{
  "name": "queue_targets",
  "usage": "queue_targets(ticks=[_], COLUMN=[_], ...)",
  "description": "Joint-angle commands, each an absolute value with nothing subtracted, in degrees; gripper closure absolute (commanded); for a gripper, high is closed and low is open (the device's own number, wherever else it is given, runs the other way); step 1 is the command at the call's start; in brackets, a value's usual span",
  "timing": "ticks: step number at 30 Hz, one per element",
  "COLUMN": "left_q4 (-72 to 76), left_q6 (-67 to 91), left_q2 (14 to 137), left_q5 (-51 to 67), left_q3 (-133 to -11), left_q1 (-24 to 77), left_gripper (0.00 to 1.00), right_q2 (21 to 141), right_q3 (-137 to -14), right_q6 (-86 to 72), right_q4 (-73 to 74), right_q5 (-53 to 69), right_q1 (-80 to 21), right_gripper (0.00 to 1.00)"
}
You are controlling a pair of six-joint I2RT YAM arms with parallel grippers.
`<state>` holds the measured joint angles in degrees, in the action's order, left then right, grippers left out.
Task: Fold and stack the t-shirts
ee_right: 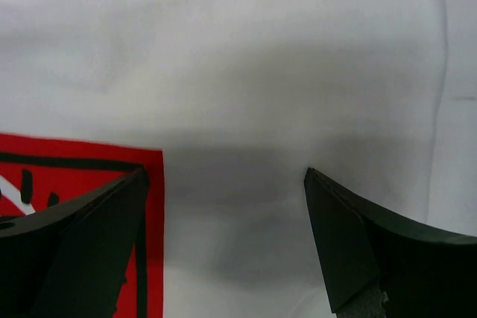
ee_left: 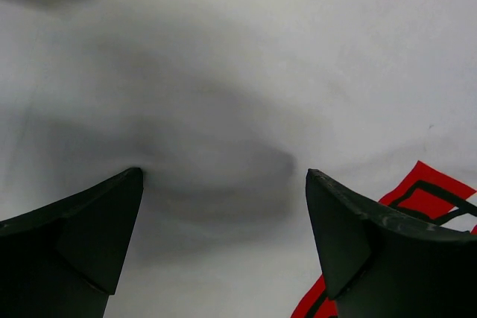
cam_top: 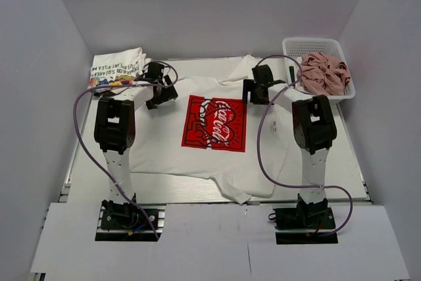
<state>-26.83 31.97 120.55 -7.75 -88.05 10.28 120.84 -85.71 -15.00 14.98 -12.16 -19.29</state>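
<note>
Lying spread flat on the bench (cam_top: 348, 162), the white Coca-Cola t-shirt (cam_top: 164, 146) was ready for folding. The left hand (cam_top: 161, 91) and right hand (cam_top: 256, 90) pressed on the cloth, released and empty, flanking its red print (cam_top: 214, 123), seemingly to push the shirt toward the back of the bench. A folded printed t-shirt (cam_top: 117, 69) sat far-left, starting the stack.

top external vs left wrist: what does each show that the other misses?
Top external only: the folded printed tee at far left, the mesh basket holding the pink tee, the right gripper, and the full outline of the white tee spread on the table. Left wrist only: a shallow crease in the cloth between the open jaws. Both: that white tee, its red logo, and the left gripper, open over the cloth.
</note>
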Motion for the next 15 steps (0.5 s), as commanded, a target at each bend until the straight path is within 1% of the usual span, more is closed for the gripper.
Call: queue_targets(ticks=[1, 5, 7, 10, 12, 13, 14, 15], left_q4=[-28.65, -30.05, -32.6, -36.46, -38.4, -40.32, -41.04, -41.57], left_q6=[32.08, 33.22, 33.22, 34.45, 35.32, 35.85, 36.56, 37.08], left_q2=[122.95, 127.52, 131.11, 135.16, 135.79, 136.31, 136.32, 134.93], left_q5=[-8.61, -8.78, -10.63, -13.18, -17.02, -18.27, -19.24, -20.55], left_q3=[-91.66, -97.02, -102.37, -109.85, -113.44, -114.08, -114.08, -113.47], left_q1=[9.85, 9.23, 9.23, 9.23, 9.23, 8.71, 8.7, 8.18], left_gripper=[0.0, 0.0, 0.0, 0.0, 0.0, 0.0, 0.0, 0.0], right_q2=[124.96, 131.29, 134.8, 136.4, 134.66, 131.78, 128.09, 123.97], right_q3=[-90.34, -98.15, -102.47, -107.57, -107.06, -106.27, -102.52, -97.96], right_q6=[-17.84, -17.4, -15.47, -11.44, -8.53, -7.83, -6.78, -7.03], right_q4=[16.87, 19.94, 21.17, 21.45, 21.01, 20.22, 19.08, 14.72], right_q5=[-9.23, -7.39, -5.55, -0.99, 2.08, 2.46, 2.9, 5.08], right_q1=[-17.32, -15.91, -15.47, -15.38, -15.64, -16.08, -16.08, -16.0], right_gripper=[0.1, 0.1, 0.1, 0.1, 0.1, 0.1, 0.1, 0.1])
